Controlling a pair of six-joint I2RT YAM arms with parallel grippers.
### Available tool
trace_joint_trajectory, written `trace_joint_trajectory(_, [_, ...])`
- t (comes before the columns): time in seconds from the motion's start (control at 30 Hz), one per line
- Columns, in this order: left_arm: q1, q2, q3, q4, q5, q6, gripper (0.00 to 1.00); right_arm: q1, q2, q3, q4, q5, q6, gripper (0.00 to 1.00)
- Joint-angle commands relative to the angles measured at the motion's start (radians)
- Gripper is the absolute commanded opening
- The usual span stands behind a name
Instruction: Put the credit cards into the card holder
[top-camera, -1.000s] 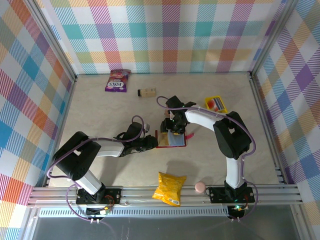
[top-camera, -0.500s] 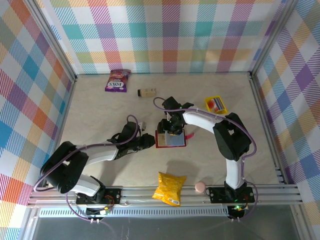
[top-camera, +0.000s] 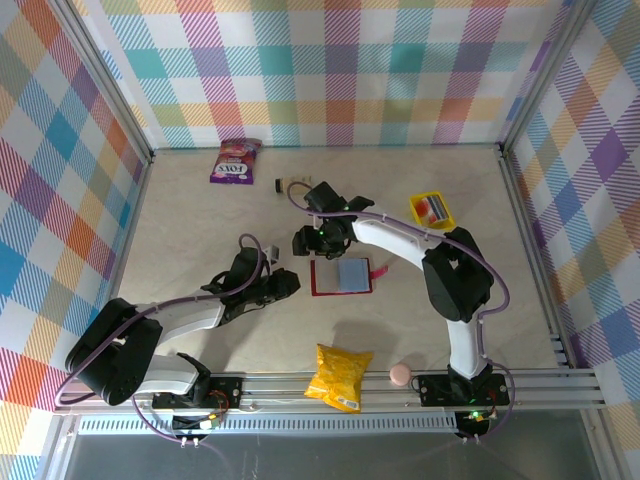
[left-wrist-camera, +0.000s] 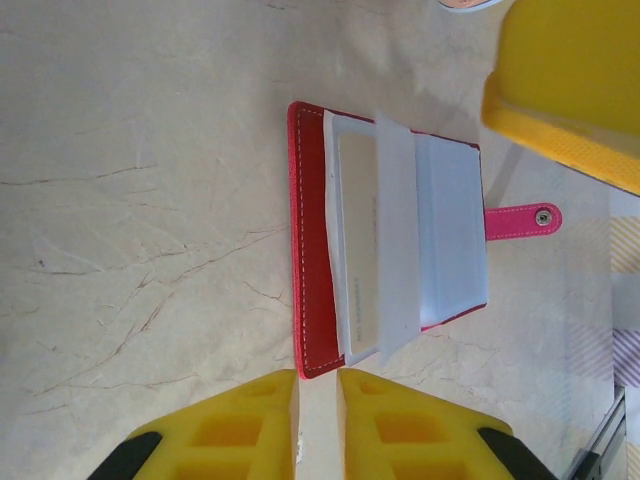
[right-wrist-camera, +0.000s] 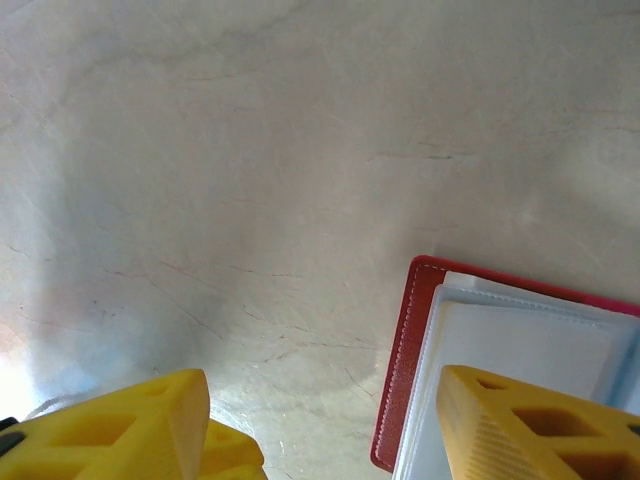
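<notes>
**A:** Top view first. The holder (top-camera: 340, 276) lies open and flat in the middle of the table (top-camera: 200, 230), pale pockets facing up, pink tab (top-camera: 378, 269) sticking out to its right.

**B:** And the cards (top-camera: 434, 207)?

**A:** In the yellow tray (top-camera: 417, 213), well apart from the holder, off to the right and farther back. The left gripper (top-camera: 287, 284) sits low just beside the holder's left edge. The right gripper (top-camera: 303, 240) hangs past its far left corner.

**B:** Anything else down there?

**A:** A yellow bag (top-camera: 339, 377) by the front rail and a purple packet (top-camera: 235, 160) at the back.

**B:** Left wrist?

**A:** The two yellow fingers (left-wrist-camera: 250, 430) are all but together, with a thin slit between them and nothing in it. Their tips come right up to the holder's red border, though I can't tell whether they touch it. There is a light card in the clear pocket.

**B:** Right wrist?

**A:** The fingers (right-wrist-camera: 130, 435) stand wide apart and empty, with bare table between them. One red corner of the holder lies just by the right-hand finger.
</notes>
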Motion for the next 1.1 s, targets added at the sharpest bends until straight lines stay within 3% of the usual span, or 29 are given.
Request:
trace_joint_trajectory(0.0, [0.007,-0.02,-0.018,0.047,0.033,0.001,0.19,-0.014,-0.104,0.006,-0.016,0.065,-0.001,0.63])
trace_joint_trajectory(0.17, [0.006,-0.013,-0.038,0.16,0.096,0.002,0.24,-0.142,-0.288,-0.137,-0.015,0.128,-0.061,0.62])
trace_joint_trajectory(0.23, [0.004,0.0,-0.044,0.225,0.146,-0.008,0.27,-0.242,-0.381,-0.221,-0.007,0.137,-0.119,0.6])
trace_joint_trajectory(0.37, [-0.012,0.017,-0.059,0.354,0.21,-0.028,0.34,-0.46,-0.497,-0.343,0.024,0.127,-0.32,0.56])
trace_joint_trajectory(0.43, [-0.025,0.013,-0.064,0.387,0.221,-0.023,0.42,-0.535,-0.516,-0.387,0.058,0.165,-0.451,0.56])
trace_joint_trajectory(0.57, [-0.031,0.023,-0.079,0.468,0.249,-0.028,0.57,-0.631,-0.454,-0.353,0.022,0.119,-0.577,0.56])
trace_joint_trajectory(0.63, [-0.031,0.039,-0.08,0.495,0.266,-0.035,0.61,-0.636,-0.396,-0.324,0.023,0.161,-0.615,0.57])
trace_joint_trajectory(0.77, [-0.031,0.063,-0.073,0.496,0.282,-0.036,0.64,-0.669,-0.279,-0.234,0.003,0.255,-0.677,0.58])
trace_joint_trajectory(1.07, [-0.031,0.05,-0.066,0.472,0.298,0.002,0.75,-0.762,-0.081,-0.071,-0.007,0.235,-0.887,0.68])
